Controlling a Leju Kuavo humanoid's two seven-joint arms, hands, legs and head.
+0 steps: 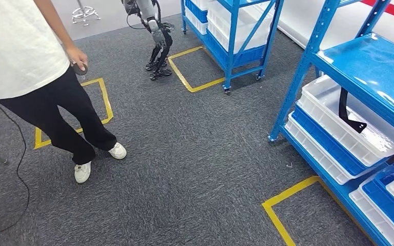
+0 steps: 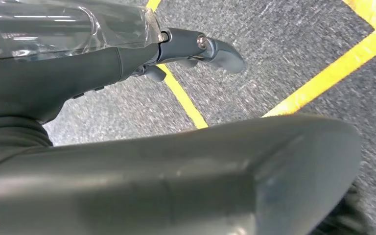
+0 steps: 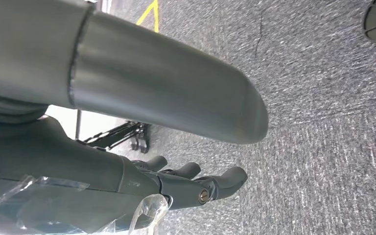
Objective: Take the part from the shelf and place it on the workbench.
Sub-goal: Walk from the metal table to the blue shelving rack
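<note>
The part [image 1: 350, 114] is a black angled bracket leaning inside a white bin [image 1: 333, 105] on the lower level of the blue shelf [image 1: 308, 66] at the right of the head view. My left hand [image 2: 166, 161] hangs over the grey carpet. Its dark fingers [image 2: 215, 49] are stretched out and hold nothing. My right hand [image 3: 142, 93] also hangs above the carpet, its fingers [image 3: 215, 183] extended and empty. Both hands are well away from the shelf.
A person [image 1: 41, 77] in a white shirt and black trousers stands at the left, holding a small dark device. Another robot [image 1: 156, 38] stands at the back beside a second blue shelf [image 1: 231, 31]. Yellow tape squares [image 1: 287, 205] mark the carpet.
</note>
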